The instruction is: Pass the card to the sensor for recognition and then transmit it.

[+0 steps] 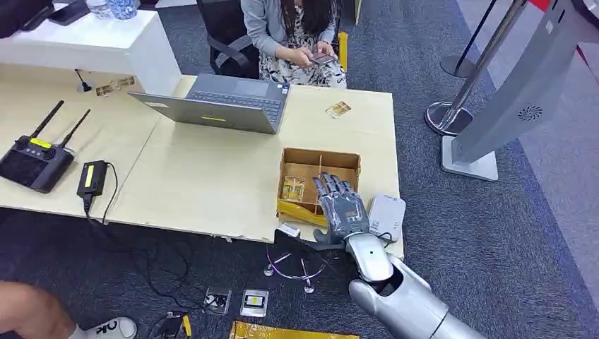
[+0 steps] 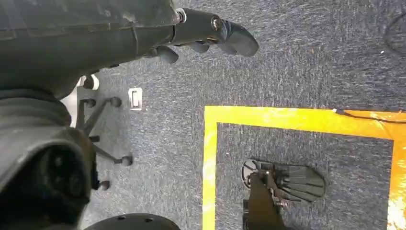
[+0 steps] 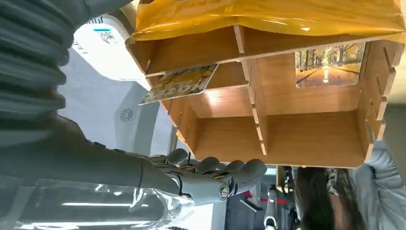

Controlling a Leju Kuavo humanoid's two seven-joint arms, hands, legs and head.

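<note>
An open wooden box (image 1: 350, 161) with dividers stands near the table's front right edge. A gold card (image 1: 293, 188) leans in its left compartment; in the right wrist view this autumn-scene card (image 3: 328, 64) stands against a wall, and a second card (image 3: 179, 84) lies tilted in the adjoining compartment. The white sensor (image 1: 387, 215) lies just right of the box, also seen as the white sensor (image 3: 103, 38). My right hand (image 1: 340, 206) hovers over the box's front right part with fingers (image 3: 215, 167) stretched out, holding nothing. My left hand (image 2: 210, 33) hangs above the floor, holding nothing.
A grey laptop (image 1: 226, 102) sits behind the box, and another card (image 1: 337, 109) lies on the table's far right. A seated person (image 1: 293, 35) faces the table. A black controller (image 1: 35, 161) and an adapter (image 1: 92, 176) lie at left. A grey stand (image 1: 508, 106) rises at right.
</note>
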